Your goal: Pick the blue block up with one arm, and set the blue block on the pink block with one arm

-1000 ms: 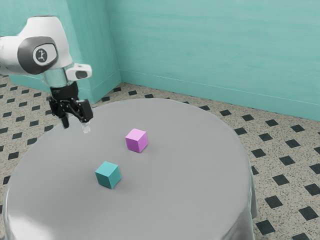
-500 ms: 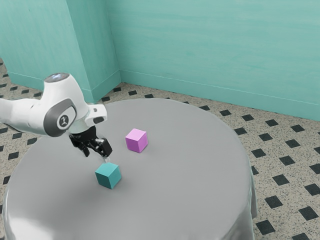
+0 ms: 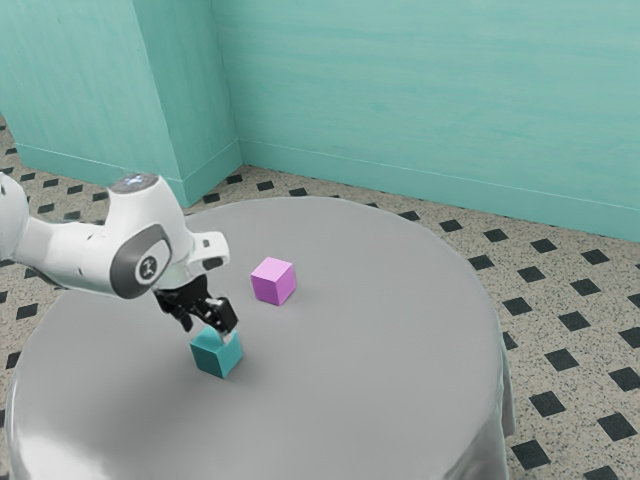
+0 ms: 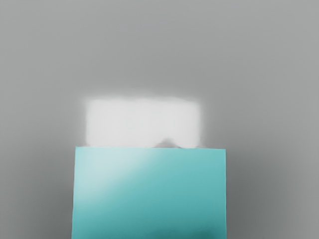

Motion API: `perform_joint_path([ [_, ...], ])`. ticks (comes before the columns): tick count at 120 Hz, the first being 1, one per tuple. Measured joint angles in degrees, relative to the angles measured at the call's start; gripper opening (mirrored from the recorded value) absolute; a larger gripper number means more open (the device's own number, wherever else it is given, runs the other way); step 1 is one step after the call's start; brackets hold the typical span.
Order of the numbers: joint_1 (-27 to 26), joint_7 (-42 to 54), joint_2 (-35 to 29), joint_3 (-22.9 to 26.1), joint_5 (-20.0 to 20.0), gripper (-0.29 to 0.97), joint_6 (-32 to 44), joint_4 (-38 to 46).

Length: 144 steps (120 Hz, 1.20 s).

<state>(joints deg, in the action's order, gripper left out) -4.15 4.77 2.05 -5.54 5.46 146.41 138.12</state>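
The blue block (image 3: 214,359), teal in colour, sits on the round grey table (image 3: 390,330) toward its near side. My gripper (image 3: 218,338) has come down on top of it, open, with the fingers straddling the block's upper part. In the wrist view the blue block (image 4: 149,194) lies right under the hand, with a blurred white patch just beyond it. The pink block (image 3: 273,281) rests on the table farther back and toward the exterior view's right of the blue one, about a block's width clear of my hand.
The table's cloth edge (image 3: 495,400) drops off toward the exterior view's right. Teal walls and a jutting wall corner (image 3: 190,120) stand behind the table, over a speckled tile floor.
My arm has swung from high at the exterior view's left down and across to the blue block; the hand now sits on the block. Neither block has moved.
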Motion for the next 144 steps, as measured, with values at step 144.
perform_joint_path([
  [144, -0.04, 4.71, 6.15, -0.44, 7.99, 0.5, 6.14, -0.46],
])
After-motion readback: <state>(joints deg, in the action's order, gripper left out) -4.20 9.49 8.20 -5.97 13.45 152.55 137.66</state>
